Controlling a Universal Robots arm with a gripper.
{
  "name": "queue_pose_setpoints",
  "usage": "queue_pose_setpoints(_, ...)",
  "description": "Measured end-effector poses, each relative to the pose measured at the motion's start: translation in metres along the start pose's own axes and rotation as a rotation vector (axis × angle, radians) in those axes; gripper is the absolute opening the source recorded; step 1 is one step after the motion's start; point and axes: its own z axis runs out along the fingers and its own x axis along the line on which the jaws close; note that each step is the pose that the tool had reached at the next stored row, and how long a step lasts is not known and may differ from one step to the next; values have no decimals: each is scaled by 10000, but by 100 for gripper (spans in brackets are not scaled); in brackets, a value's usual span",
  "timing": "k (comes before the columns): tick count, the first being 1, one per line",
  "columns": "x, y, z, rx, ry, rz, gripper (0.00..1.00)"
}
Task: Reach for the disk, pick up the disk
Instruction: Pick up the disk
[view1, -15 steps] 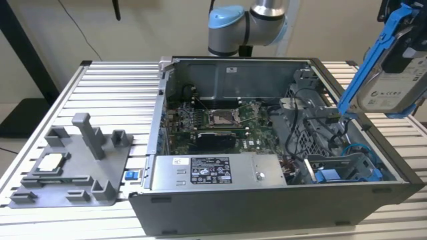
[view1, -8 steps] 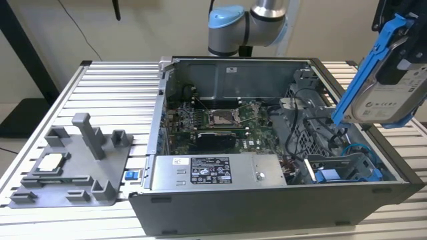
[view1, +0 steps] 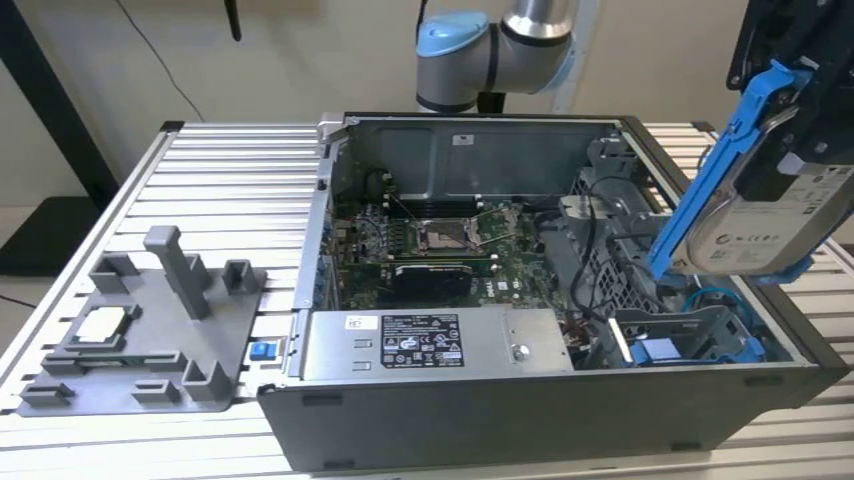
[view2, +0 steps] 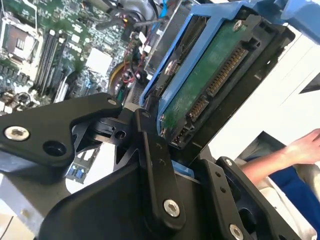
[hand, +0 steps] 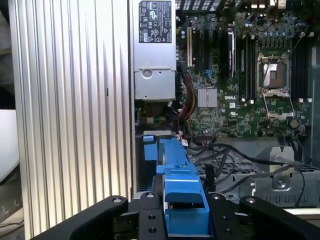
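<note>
The disk (view1: 754, 235) hangs tilted above the open computer case's right end in the exterior view, its silver face and white label edged by a blue bracket. My gripper (view1: 783, 150) is shut on its upper part. In the second wrist view the disk's green circuit board and connector (view2: 210, 85) sit just beyond the black fingers (view2: 155, 165). In the first wrist view the blue bracket (hand: 180, 192) is gripped between my gripper's (hand: 182, 217) two sides, high above the case.
The open case (view1: 534, 420) holds a motherboard (view1: 427, 240), a grey power supply box (view1: 427, 345) and a blue drive bay (view1: 681, 345) below the disk. A grey fixture (view1: 147, 340) stands on the slatted table at the exterior view's left. A person's hand (view2: 302, 147) is nearby.
</note>
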Motion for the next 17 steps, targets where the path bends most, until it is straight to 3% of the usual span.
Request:
queue_pose_setpoints(7, 148, 22, 47, 0, -1, 0, 0)
queue_pose_setpoints(17, 167, 22, 65, 0, -1, 0, 0)
